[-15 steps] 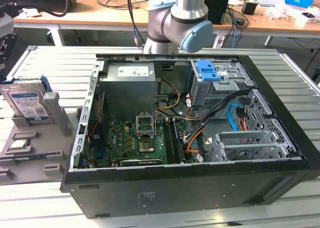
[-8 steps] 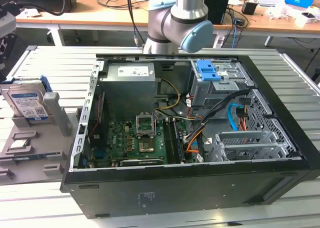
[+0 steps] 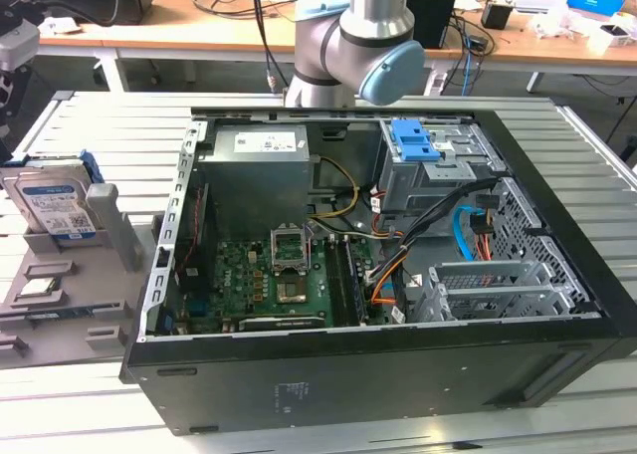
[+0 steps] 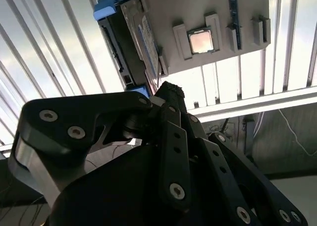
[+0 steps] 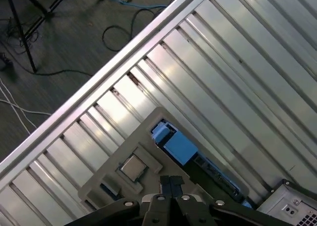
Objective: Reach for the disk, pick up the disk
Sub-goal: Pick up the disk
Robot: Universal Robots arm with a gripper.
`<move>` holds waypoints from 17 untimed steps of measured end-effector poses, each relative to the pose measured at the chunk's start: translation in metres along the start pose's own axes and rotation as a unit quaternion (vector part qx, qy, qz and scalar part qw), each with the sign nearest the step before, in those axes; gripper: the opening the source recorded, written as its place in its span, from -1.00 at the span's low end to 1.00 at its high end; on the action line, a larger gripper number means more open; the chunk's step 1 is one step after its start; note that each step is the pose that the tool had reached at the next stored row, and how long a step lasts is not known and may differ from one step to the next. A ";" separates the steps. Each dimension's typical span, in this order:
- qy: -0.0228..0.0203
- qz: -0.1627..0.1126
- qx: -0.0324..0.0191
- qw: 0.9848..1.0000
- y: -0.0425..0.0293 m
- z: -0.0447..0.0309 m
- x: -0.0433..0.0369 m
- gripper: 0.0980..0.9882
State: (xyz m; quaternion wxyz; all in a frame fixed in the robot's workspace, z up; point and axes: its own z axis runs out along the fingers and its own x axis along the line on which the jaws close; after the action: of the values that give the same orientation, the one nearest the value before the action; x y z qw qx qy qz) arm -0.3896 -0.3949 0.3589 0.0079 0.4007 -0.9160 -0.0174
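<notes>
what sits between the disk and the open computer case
In the exterior view, an upright grey post of the holder stands between the disk and the case.

- A slatted metal worktable [image 3: 90, 125] of parallel silver-grey profiles forms the work surface.
- Overhead light reflects off the slats in bright bands.
- A wooden desk [image 3: 199, 34] stands behind the worktable in the exterior view, carrying cables and boxes.
- The floor [image 5: 59, 47] is dark, with loose cables [image 5: 148, 7] and black stand legs [image 5: 22, 32] on it.
</notes>
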 end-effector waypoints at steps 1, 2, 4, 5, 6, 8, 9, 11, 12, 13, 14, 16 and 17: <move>0.000 -0.005 0.000 1.000 0.0000 0.0000 0.0000 -0.98; 0.000 -0.011 0.000 1.000 0.0000 0.0001 0.0000 -0.98; 0.001 -0.022 0.000 1.000 0.0000 0.0000 0.0000 -0.98; 0.001 -0.033 0.000 0.999 0.0000 0.0000 0.0000 -0.98; 0.001 -0.038 0.000 0.999 0.0000 0.0000 0.0000 -0.98; 0.002 -0.049 0.000 0.999 0.0000 0.0000 0.0000 -0.98; 0.002 -0.054 0.000 0.999 0.0000 0.0000 0.0000 -0.98; 0.002 -0.065 0.000 0.998 0.0000 0.0000 0.0000 -0.98; 0.003 -0.078 0.000 0.997 0.0000 0.0000 0.0000 -0.98; 0.003 -0.086 0.000 0.996 0.0000 0.0000 0.0000 -0.98; 0.004 -0.093 0.000 0.996 0.0000 0.0000 0.0000 -0.98; 0.004 -0.107 0.000 0.994 0.0000 0.0001 0.0000 -0.98; 0.004 -0.114 0.000 0.993 0.0000 0.0000 0.0000 -0.98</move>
State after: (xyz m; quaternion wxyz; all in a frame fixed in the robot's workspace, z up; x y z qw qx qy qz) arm -0.3896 -0.3949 0.3588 0.0098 0.5027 -0.8642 -0.0164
